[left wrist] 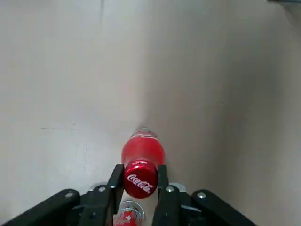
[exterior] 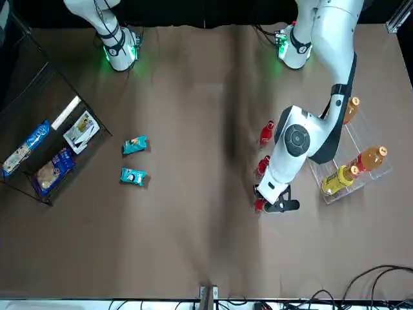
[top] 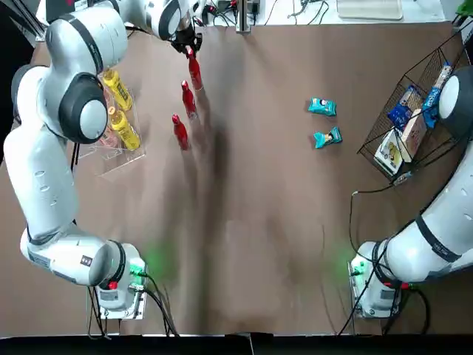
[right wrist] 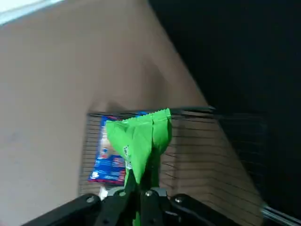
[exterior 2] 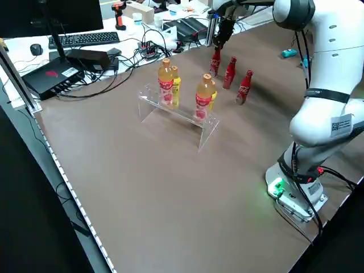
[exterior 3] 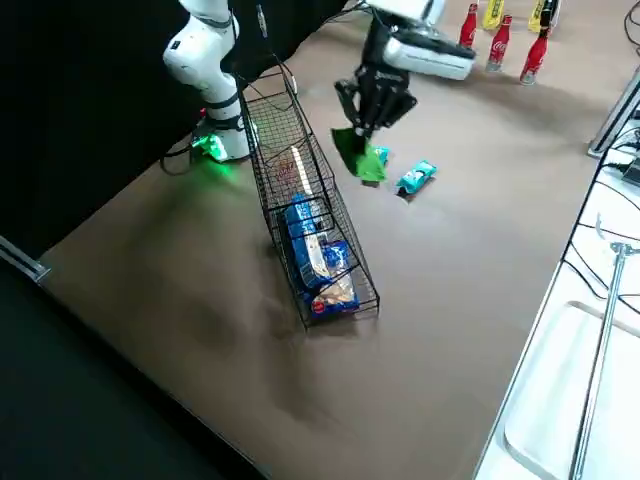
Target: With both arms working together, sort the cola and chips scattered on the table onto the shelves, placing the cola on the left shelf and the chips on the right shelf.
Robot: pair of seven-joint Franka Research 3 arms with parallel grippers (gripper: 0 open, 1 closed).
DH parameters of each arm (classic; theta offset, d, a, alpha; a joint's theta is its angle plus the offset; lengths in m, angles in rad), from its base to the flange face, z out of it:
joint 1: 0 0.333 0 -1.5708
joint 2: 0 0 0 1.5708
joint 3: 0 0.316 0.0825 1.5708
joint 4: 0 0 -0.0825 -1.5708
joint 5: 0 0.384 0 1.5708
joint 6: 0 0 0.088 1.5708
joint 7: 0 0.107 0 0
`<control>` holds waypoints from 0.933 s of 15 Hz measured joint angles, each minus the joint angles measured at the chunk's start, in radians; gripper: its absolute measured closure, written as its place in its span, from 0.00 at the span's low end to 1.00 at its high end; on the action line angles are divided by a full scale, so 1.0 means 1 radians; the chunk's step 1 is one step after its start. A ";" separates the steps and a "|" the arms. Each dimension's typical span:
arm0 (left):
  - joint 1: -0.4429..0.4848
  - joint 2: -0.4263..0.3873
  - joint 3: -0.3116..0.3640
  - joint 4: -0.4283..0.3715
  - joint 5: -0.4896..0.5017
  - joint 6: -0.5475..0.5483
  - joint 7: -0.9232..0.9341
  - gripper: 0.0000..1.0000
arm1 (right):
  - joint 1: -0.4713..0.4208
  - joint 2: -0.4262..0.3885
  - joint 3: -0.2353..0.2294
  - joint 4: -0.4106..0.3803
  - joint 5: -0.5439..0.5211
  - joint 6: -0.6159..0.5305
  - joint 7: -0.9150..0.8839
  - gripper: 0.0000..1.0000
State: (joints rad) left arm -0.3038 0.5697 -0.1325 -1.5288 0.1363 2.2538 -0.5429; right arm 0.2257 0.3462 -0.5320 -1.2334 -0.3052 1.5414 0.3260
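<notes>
The left claw (left wrist: 141, 188) is at the far end of the row of three red cola bottles, pointing down, its two fingers on either side of the neck of the farthest cola bottle (left wrist: 142, 162), just under the red cap; whether they press on it I cannot tell, but they stand apart by about the bottle's width. That bottle is upright on the desk (top: 259, 244). The middle cola bottle (top: 189, 99) and the nearest cola bottle (top: 180, 132) stand upright too, in a slanting line running from the claw back toward the robot, neither one touched by it. The clear stand (exterior 2: 179, 112) is to the left of the row, with amber and yellow bottles (exterior 2: 203, 99) in it. On the other side, the right claw (exterior 3: 362, 125) is closed on the green chips packet (right wrist: 141, 141), gripping it at one end while the rest sticks out beyond the fingertips. It holds the packet up in the air, near the black wire rack (exterior 3: 300, 190), which carries blue and white snack packages (exterior 3: 325, 265). Two teal-blue chips packets (top: 322, 106) (top: 327, 137) lie on the desk, near each other but apart, between the cola row and the rack, neither in a claw.
</notes>
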 joint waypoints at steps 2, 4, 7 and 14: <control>0.000 0.000 0.000 0.000 0.000 0.000 0.000 0.68 | 0.000 -0.012 -0.003 0.009 -0.051 -0.059 0.000 0.96; 0.000 0.000 0.000 0.000 0.000 0.000 0.000 0.68 | -0.002 -0.019 -0.022 0.009 -0.065 -0.100 0.000 0.96; 0.000 0.000 0.001 0.001 0.000 0.000 0.000 0.68 | -0.025 -0.019 -0.043 0.003 -0.066 -0.110 0.000 0.96; 0.072 -0.106 0.007 0.034 0.005 -0.213 0.085 0.68 | -0.043 0.011 -0.041 -0.050 -0.065 -0.055 0.001 0.85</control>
State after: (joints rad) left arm -0.2315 0.4640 -0.1250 -1.4952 0.1413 2.0410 -0.4578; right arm 0.1831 0.3573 -0.5728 -1.2838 -0.3703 1.4868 0.3270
